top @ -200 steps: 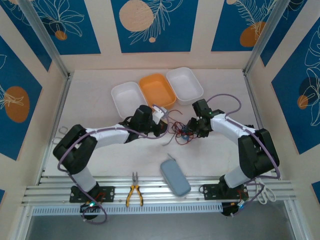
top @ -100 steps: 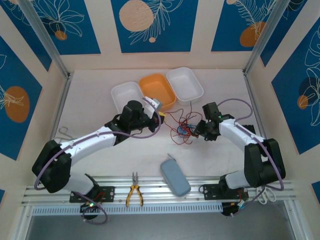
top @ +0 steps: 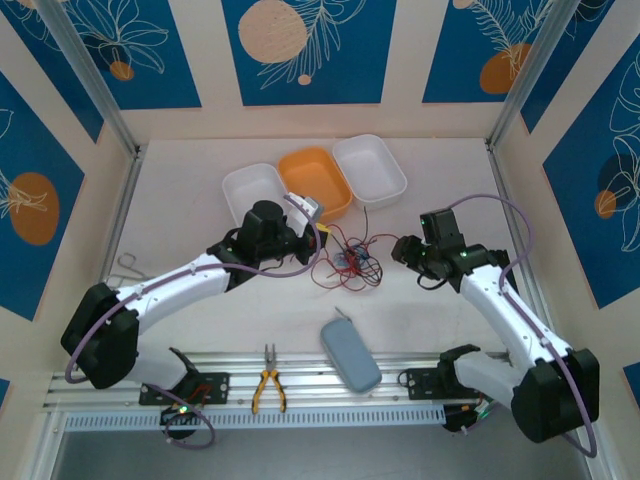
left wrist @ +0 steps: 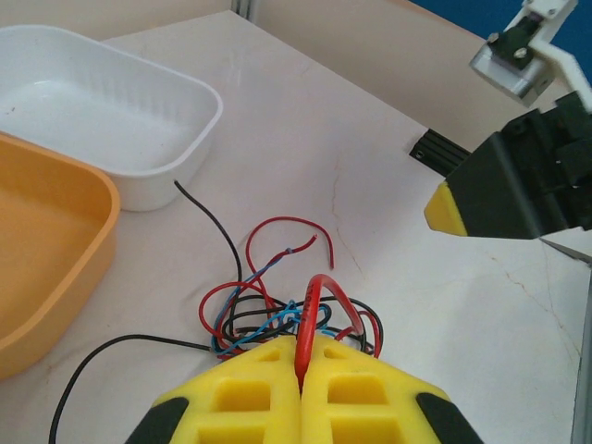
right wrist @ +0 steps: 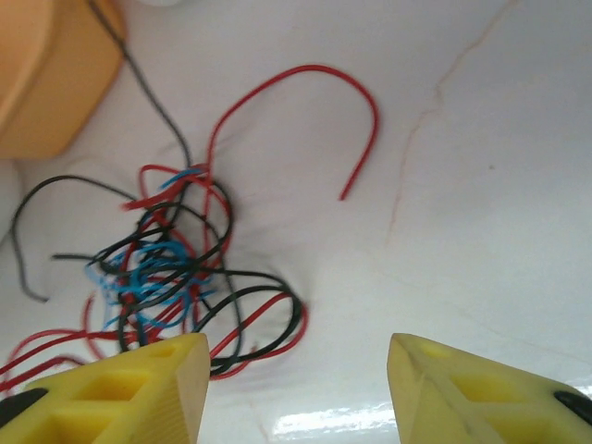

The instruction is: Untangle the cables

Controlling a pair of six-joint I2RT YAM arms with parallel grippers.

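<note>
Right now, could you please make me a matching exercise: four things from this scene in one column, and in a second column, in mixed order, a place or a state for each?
Column one:
1. left claw
2. right claw
3. orange plastic tray
4. pliers with yellow handles

Column two:
A. between two white plastic trays
B. lying on the metal rail at the near edge
C. shut on a thin red cable
D. open, holding nothing, beside the tangle of thin cables

Pairs: 1-C, 2-D, 3-A, 4-B.

Glossy marble-look table (right wrist: 499,185), smooth plastic orange tray (left wrist: 37,250), matt cables (right wrist: 153,268)
</note>
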